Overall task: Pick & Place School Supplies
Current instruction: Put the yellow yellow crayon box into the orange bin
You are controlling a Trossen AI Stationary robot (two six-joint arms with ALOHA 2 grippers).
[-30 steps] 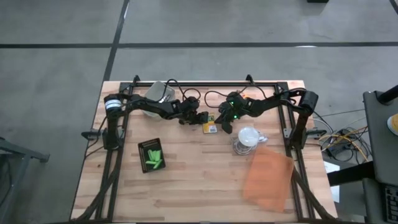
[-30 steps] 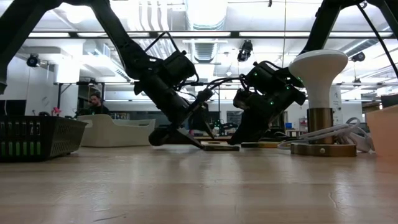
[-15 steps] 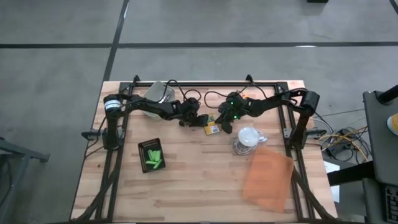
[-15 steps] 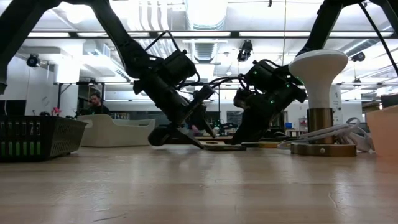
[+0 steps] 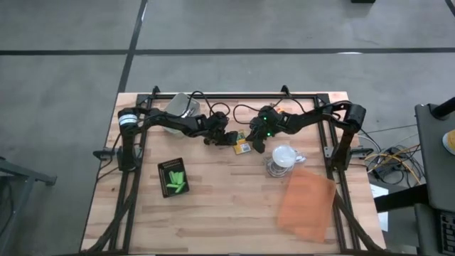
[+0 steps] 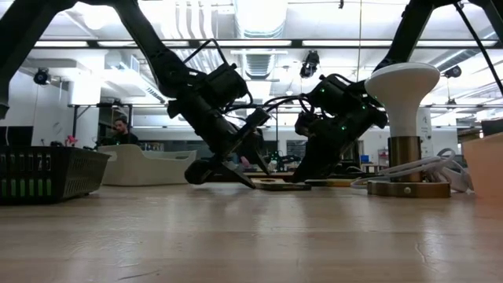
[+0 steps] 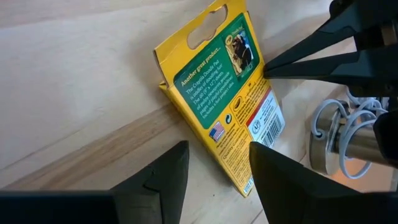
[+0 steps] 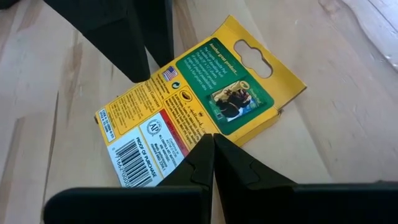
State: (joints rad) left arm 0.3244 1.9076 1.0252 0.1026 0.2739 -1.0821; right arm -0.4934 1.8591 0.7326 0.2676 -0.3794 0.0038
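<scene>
**Inspector:** Which step is in hand?

**Assistant:** The pick, by my judgement. Left jaws stand released, fingers spread, with the box lying flat on the desk just ahead of the gap. Right jaws are clenched, tips together, resting at the box's near edge; whether they touch it I cannot tell. They hold nothing.

**Inspector:** And the next move?

**Assistant:** The box lies flat, so there is little edge to bite. I judge one arm must tip or pin it while the left jaws straddle an edge and close. Both jaws crowd the same box, so a clash is the risk.

**Inspector:** Counts, left to right.

**Assistant:** From above: one black tray holding green sticks, apparently three, too small to be sure. Between the jaws, one box seen clearly; other yellow scraps beside it I cannot separate. Then one lamp and one orange sheet. No plier tools visible.
</scene>
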